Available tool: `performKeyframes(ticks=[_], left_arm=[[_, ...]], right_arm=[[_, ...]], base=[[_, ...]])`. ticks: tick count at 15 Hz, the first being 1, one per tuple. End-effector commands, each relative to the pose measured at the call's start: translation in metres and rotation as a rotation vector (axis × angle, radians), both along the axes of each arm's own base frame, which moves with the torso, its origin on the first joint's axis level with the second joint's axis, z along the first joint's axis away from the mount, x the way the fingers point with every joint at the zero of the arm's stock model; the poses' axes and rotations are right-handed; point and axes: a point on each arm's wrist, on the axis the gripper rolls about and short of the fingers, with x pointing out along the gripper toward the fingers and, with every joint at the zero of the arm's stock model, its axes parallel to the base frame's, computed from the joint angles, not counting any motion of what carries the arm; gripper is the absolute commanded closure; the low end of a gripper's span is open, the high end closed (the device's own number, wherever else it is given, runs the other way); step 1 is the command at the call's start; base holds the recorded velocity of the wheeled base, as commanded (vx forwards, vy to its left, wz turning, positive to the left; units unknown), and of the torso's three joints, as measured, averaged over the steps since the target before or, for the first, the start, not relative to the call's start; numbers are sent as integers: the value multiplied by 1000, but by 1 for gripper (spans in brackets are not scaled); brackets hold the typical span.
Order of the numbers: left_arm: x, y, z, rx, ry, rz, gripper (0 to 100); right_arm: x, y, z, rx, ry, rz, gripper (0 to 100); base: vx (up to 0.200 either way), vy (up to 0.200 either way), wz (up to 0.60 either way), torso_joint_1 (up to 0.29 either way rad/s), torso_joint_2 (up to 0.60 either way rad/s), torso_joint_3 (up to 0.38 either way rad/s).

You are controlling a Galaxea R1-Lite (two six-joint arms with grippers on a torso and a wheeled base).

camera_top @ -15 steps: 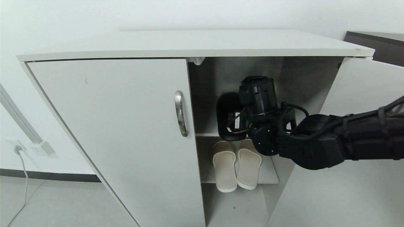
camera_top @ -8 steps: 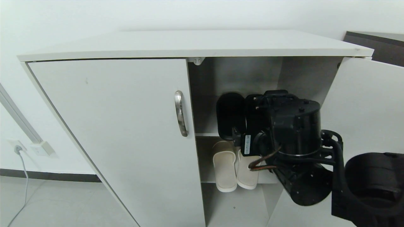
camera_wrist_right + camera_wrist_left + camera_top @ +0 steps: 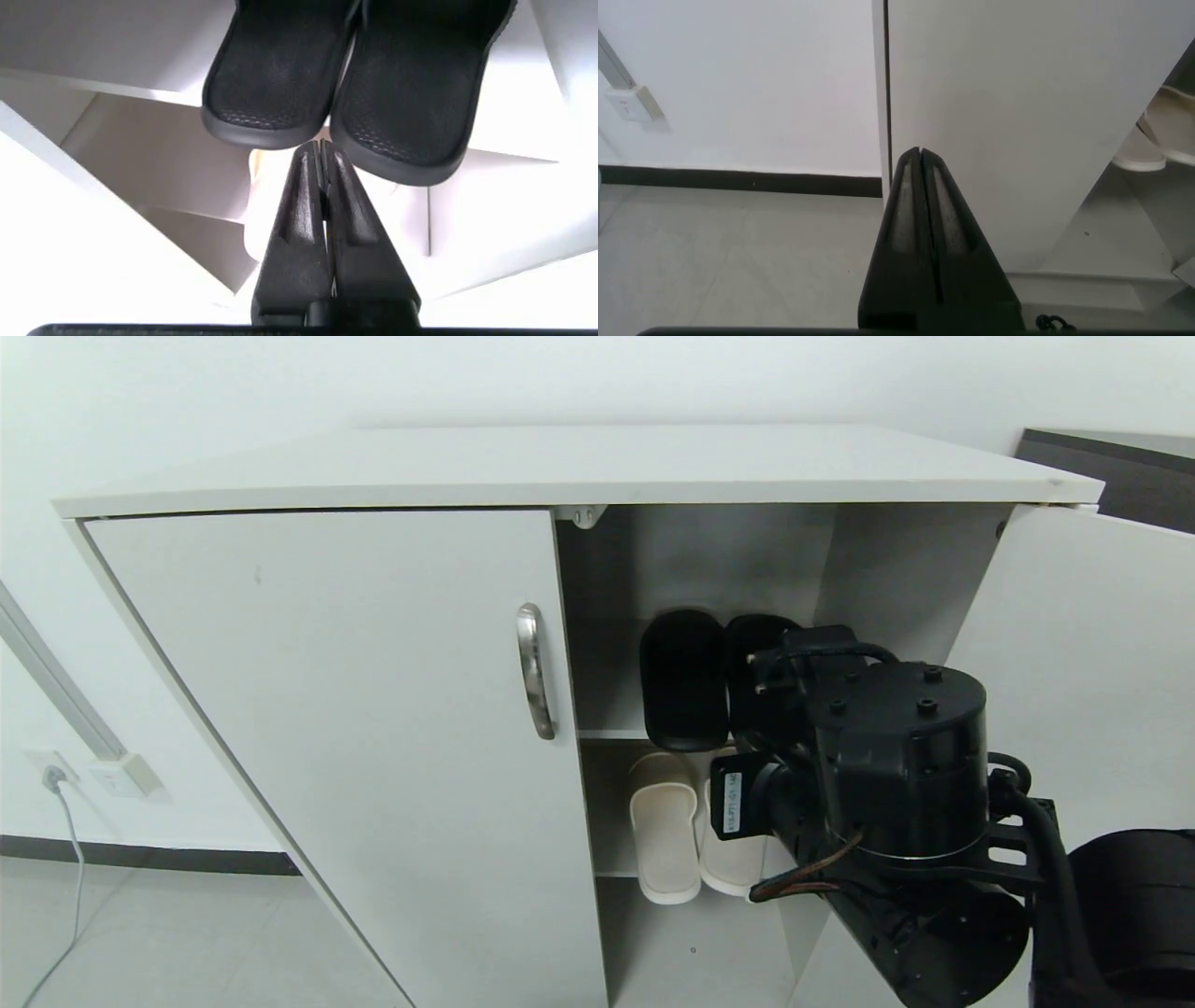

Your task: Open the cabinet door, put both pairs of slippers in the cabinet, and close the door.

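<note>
Cabinet [image 3: 579,467] in the head view holds black slippers [image 3: 686,681] above pale slippers [image 3: 665,831], right door [image 3: 1074,663] open; right wrist view shows the right gripper [image 3: 322,163] clenched empty near the black slippers, left wrist view the left gripper [image 3: 920,159] clenched empty by the left door, so shutting the door seems next.

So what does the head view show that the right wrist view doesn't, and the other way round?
Head view adds: the closed left door with its handle, the cabinet top, the wall socket. Right wrist view adds: the right pincer, shut, pointing at the gap between the black slippers' near ends. Shared: black slippers on the upper shelf, white slippers on the lower shelf.
</note>
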Motion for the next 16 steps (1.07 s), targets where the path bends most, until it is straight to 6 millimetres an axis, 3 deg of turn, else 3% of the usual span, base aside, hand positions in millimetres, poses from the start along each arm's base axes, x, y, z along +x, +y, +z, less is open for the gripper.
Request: performKeyframes(ticks=[1, 3, 16], left_arm=[[0, 0, 0, 0, 1, 0, 100], [0, 0, 0, 0, 1, 0, 100], [0, 0, 0, 0, 1, -1, 100]], right_arm=[[-1, 1, -1, -3, 1, 3, 100], [-1, 1, -1, -3, 1, 3, 100], [1, 4, -10, -15, 14, 2, 100]], base=[[0, 0, 0, 0, 0, 0], [0, 0, 0, 0, 0, 0], [-200, 0, 0, 2, 2, 3]])
